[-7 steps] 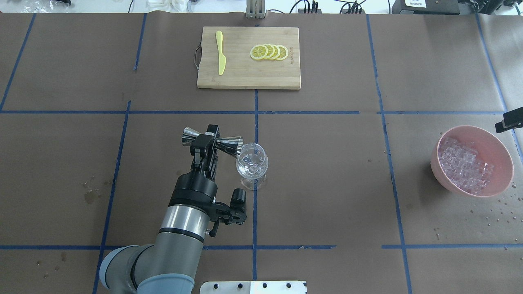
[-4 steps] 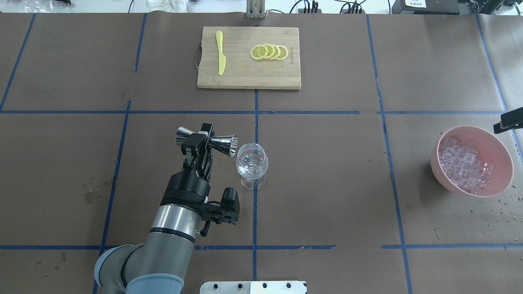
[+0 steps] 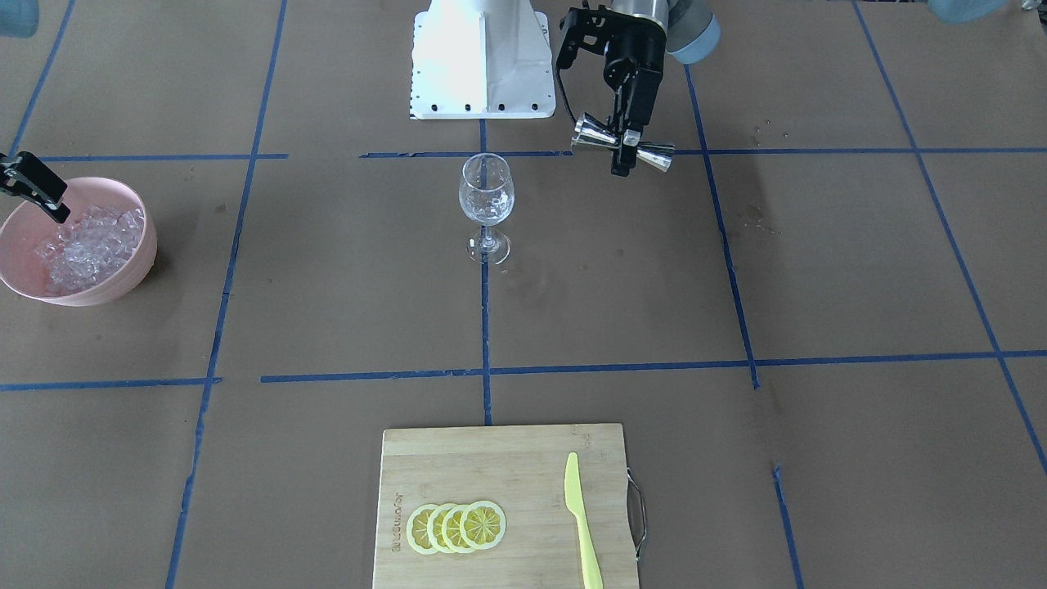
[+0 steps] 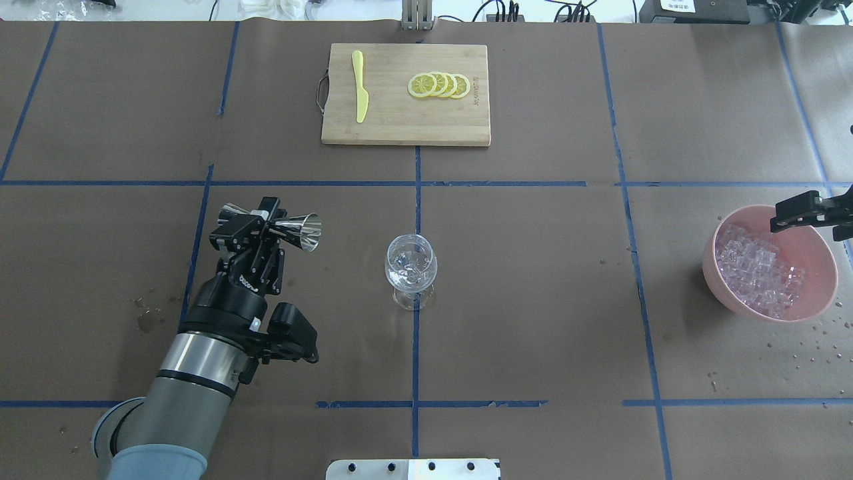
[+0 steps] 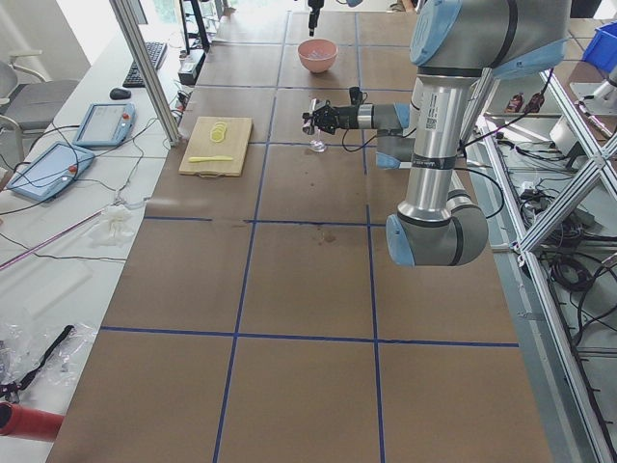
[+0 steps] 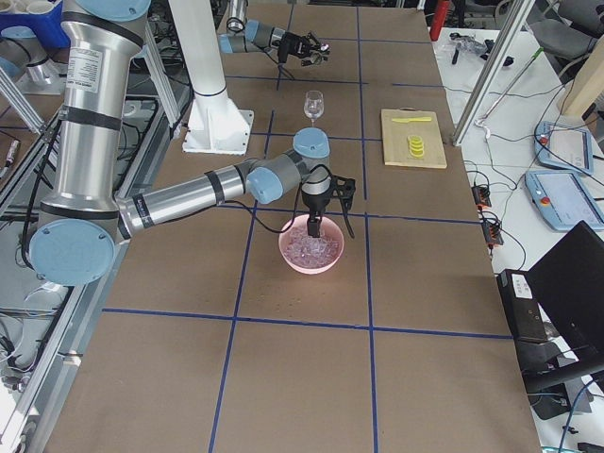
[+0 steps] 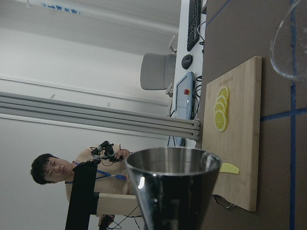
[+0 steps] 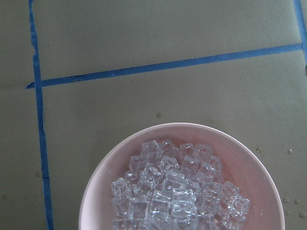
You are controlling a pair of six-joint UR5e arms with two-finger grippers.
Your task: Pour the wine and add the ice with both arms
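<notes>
Left tool was clamped across the waist of the steel measuring cup. The cup lay on its side, mouth toward the wine glass. A second ago that mouth was at the glass rim. It had since been carried off to the robot's left and stood well apart from the glass. I read that as the pour finished.

The glass stood upright on the surface, on the centre tape line. Something clear glinted in its bowl, but I could not read how much.

Right tool had come in from the right edge and hung over the far rim of the pink bowl, where before only its tip showed. I could not tell whether its jaws were apart. The ice sat heaped in that bowl, well apart from the glass, with none lifted yet.

Judgement: the task had passed from pouring to the ice step. The right arm would next need to descend and take a cube.
</notes>
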